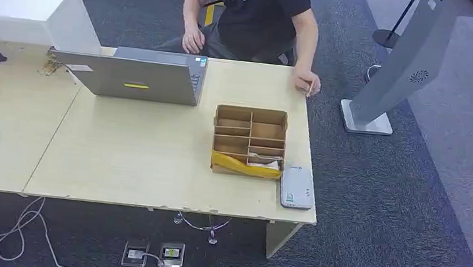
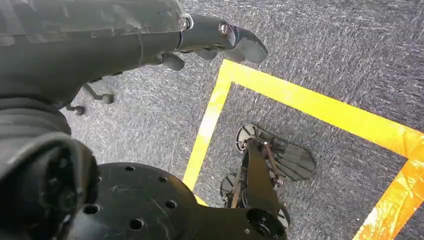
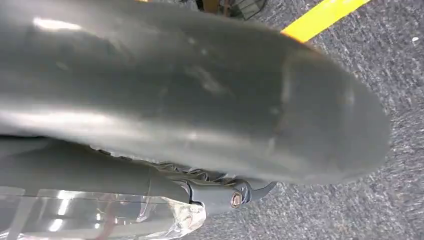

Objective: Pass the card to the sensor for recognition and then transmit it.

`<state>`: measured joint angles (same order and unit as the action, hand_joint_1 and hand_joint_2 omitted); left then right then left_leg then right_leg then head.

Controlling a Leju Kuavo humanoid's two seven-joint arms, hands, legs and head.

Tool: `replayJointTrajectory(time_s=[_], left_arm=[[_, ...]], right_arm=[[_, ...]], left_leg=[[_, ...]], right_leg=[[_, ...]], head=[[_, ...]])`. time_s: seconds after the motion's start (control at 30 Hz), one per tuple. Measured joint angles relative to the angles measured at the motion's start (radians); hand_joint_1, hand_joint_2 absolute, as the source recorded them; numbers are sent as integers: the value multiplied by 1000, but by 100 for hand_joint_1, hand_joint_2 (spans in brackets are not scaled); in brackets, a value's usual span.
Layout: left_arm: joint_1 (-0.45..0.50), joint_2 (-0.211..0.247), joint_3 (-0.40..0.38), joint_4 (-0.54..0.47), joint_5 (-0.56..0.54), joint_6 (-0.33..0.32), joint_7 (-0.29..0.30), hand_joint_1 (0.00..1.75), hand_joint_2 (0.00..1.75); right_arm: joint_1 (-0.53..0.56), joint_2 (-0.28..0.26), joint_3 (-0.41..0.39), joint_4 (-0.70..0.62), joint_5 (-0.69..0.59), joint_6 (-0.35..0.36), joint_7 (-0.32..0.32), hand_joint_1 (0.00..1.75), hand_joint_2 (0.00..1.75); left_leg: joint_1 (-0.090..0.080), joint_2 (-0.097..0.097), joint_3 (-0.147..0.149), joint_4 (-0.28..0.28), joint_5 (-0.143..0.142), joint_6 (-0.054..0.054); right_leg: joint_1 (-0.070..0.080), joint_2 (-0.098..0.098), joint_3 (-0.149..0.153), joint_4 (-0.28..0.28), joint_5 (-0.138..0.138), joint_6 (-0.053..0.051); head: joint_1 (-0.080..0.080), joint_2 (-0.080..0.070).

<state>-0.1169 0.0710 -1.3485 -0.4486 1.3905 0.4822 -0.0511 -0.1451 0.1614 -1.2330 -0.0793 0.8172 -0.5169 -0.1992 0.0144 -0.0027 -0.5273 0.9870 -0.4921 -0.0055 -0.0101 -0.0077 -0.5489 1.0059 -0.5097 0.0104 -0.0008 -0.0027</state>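
Head view: I am looking down on a pale wooden worktop (image 1: 132, 156). Near its right end a cardboard divider box (image 1: 249, 140) is standing, split into small compartments, and just beside its near right corner the grey card sensor (image 1: 297, 186) is lying flat at the worktop's edge. In the compartment nearest me a light, thin item, probably not the card (image 1: 262, 163), is lying on its side behind a yellow strip; it is too small here for me to be sure. A person in a black shirt (image 1: 254, 3) is sitting at the far edge behind an open grey laptop (image 1: 140, 74), one hand resting on the far right corner.

Wrist views: both arms are hanging over grey carpet (image 2: 320, 45) marked with yellow floor tape (image 2: 320, 107). My left hand (image 2: 200, 40) is holding nothing, its dark fingers lying close together and roughly straight. My right hand (image 3: 220, 195) is mostly hidden behind its own thick grey thumb, so I cannot tell how far it is opened.

Handling: I am expecting the card to be light, stiff and slick, and hard to lift from a flat face. I am planning to pinch it by the edge standing proud of the person's fingers, thumb against finger, with light pressure.
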Motion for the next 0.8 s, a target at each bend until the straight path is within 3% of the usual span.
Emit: replayJointTrajectory(time_s=[0.17, 0.37, 0.8], left_arm=[[0, 0, 0, 2, 5, -2, 0, 0, 0], [0, 0, 0, 13, 8, -18, -4, 0, 0], [-2, -4, 0, 34, 6, -40, -4, 0, 0]], right_arm=[[-2, -42, -19, 0, 32, -7, -68, 0, 0], [-12, -161, -52, 0, 42, -21, -177, 0, 0], [-87, -449, -182, 19, 18, -2, -309, 0, 0]], left_leg=[[-1, 0, 0, 0, 0, 0], [-3, 0, 0, 0, -1, 1], [-6, 1, 0, 0, -1, 2]], right_leg=[[-1, 0, 0, 0, 0, 0], [-3, 0, 0, 0, 0, 1], [-6, 0, 0, 0, 1, 2]], head=[[0, 0], [0, 0], [0, 0]])
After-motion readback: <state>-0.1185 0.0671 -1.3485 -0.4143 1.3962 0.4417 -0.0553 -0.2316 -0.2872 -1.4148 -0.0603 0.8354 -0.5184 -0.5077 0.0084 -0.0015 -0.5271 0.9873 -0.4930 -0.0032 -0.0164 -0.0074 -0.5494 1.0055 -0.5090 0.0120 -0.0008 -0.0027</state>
